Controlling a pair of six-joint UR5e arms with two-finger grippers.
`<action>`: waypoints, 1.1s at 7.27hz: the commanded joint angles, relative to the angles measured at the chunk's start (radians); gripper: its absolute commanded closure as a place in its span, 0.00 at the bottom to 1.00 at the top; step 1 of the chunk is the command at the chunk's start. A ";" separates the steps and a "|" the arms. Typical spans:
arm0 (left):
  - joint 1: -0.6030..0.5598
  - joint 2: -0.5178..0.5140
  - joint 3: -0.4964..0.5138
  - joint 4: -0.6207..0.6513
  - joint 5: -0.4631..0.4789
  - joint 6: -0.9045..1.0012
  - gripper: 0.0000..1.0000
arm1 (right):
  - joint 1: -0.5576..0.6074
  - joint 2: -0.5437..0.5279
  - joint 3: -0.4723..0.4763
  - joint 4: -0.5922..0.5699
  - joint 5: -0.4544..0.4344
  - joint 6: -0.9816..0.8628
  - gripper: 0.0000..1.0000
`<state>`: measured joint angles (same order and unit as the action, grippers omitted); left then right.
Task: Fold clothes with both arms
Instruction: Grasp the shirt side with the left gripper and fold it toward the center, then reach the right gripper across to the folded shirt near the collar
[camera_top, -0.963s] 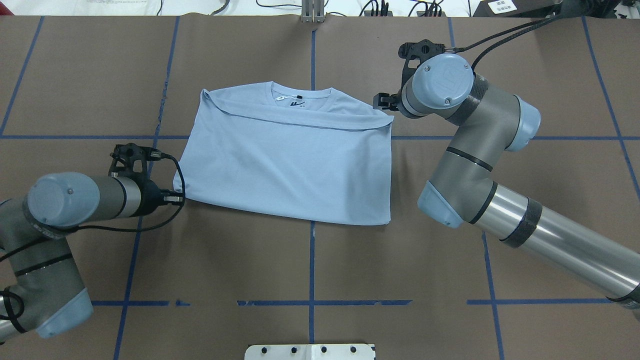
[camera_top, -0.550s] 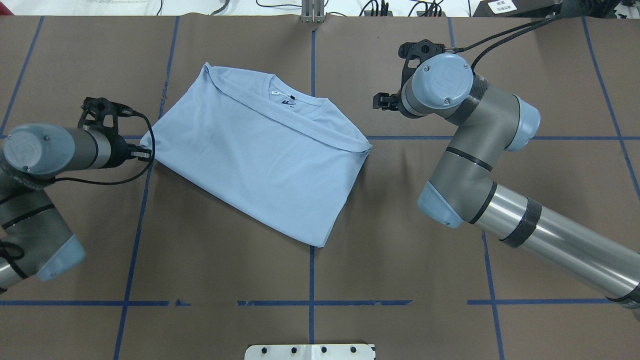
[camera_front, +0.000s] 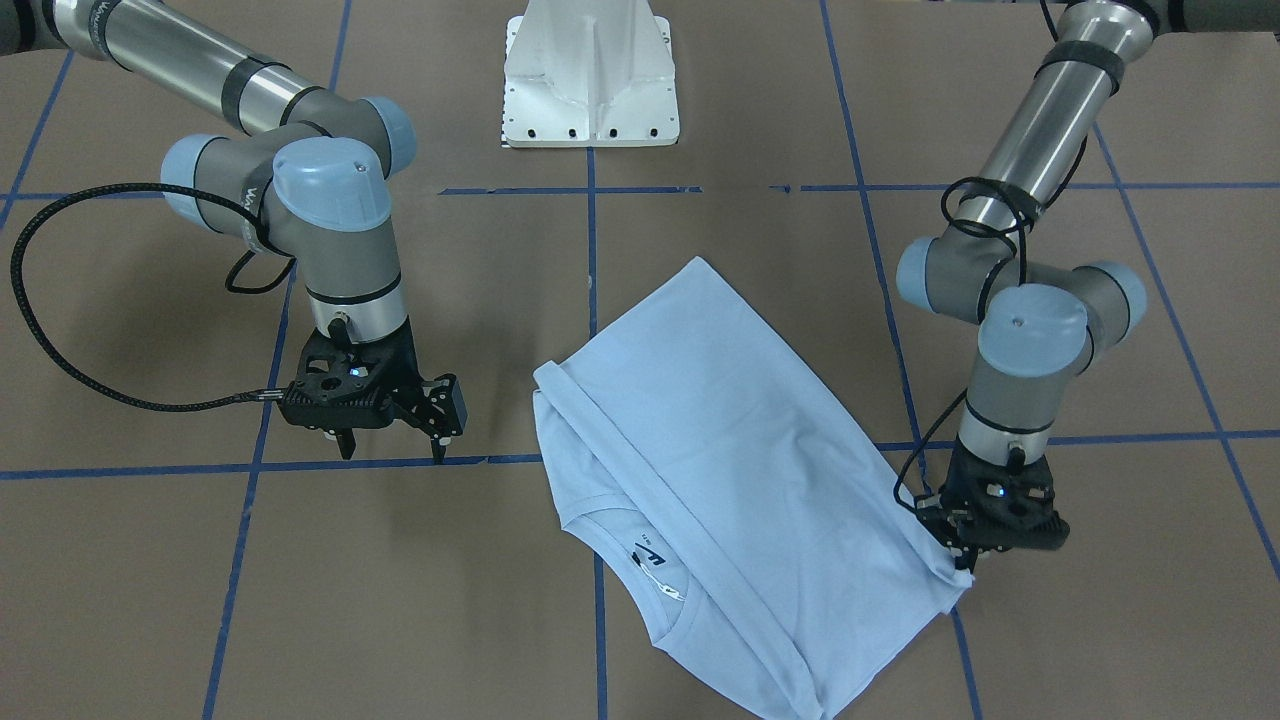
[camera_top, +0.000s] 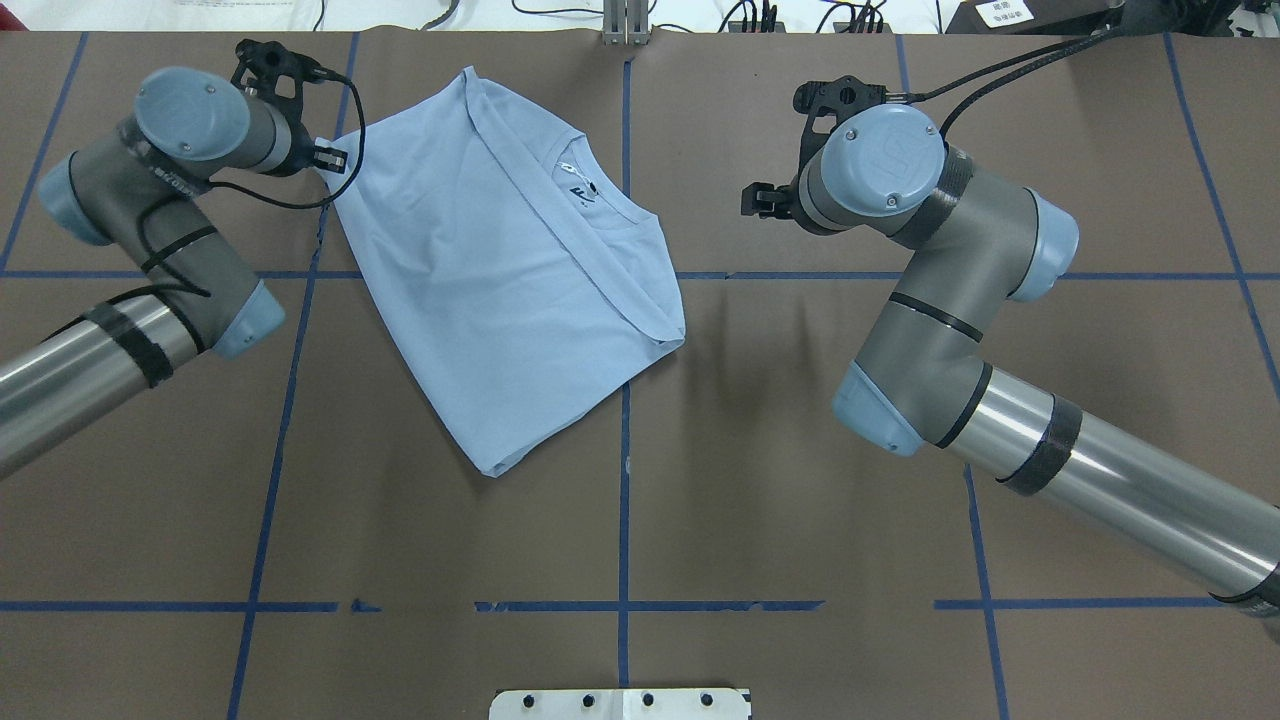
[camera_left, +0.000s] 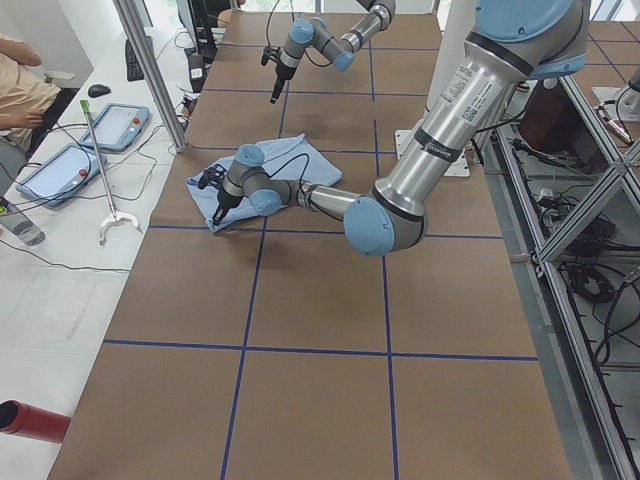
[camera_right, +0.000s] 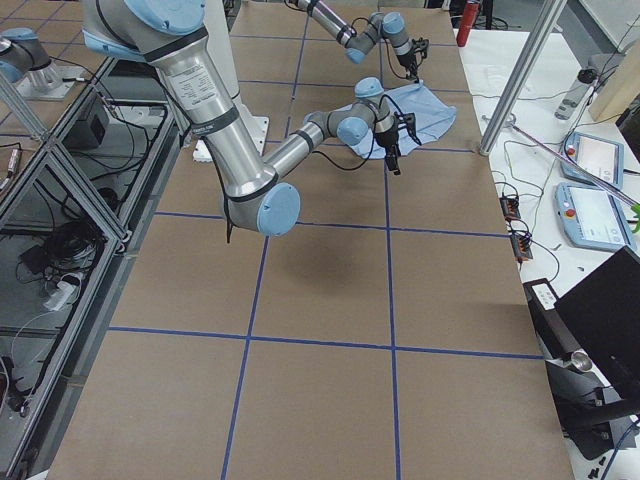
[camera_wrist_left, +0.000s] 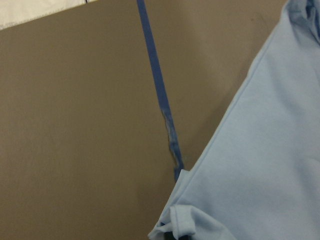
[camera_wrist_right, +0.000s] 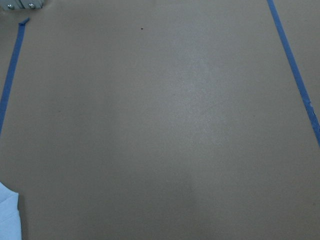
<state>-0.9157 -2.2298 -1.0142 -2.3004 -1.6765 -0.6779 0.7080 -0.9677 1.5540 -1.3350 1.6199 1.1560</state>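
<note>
Left gripper (camera_front: 958, 572) is clamped on one corner of the light blue T-shirt (camera_top: 500, 290), the pinched fabric bunching at its fingertips near the counter's (camera_top: 800, 520) far edge. The shirt lies flat on the brown counter, folded and skewed against the blue tape lines (camera_top: 623, 520). Its ribbed collar (camera_top: 612, 222) and dark neck label (camera_top: 580, 193) face up, and its lowest corner points back toward the robot. The right gripper (camera_front: 392, 452) has its fingers spread apart and holds nothing; it hangs over bare counter off the shirt's right side, not touching the cloth.
</note>
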 joint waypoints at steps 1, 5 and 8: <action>-0.073 -0.065 0.124 -0.054 0.000 0.136 1.00 | -0.001 -0.003 0.014 -0.001 0.000 0.001 0.00; -0.091 0.025 0.055 -0.156 -0.005 0.173 0.01 | -0.047 0.009 0.015 0.000 -0.006 0.080 0.00; -0.078 0.168 -0.235 -0.152 -0.159 -0.022 0.00 | -0.113 0.127 -0.033 -0.016 -0.066 0.432 0.11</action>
<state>-1.0036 -2.1130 -1.1462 -2.4517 -1.7813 -0.5871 0.6245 -0.8977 1.5513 -1.3429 1.5822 1.4225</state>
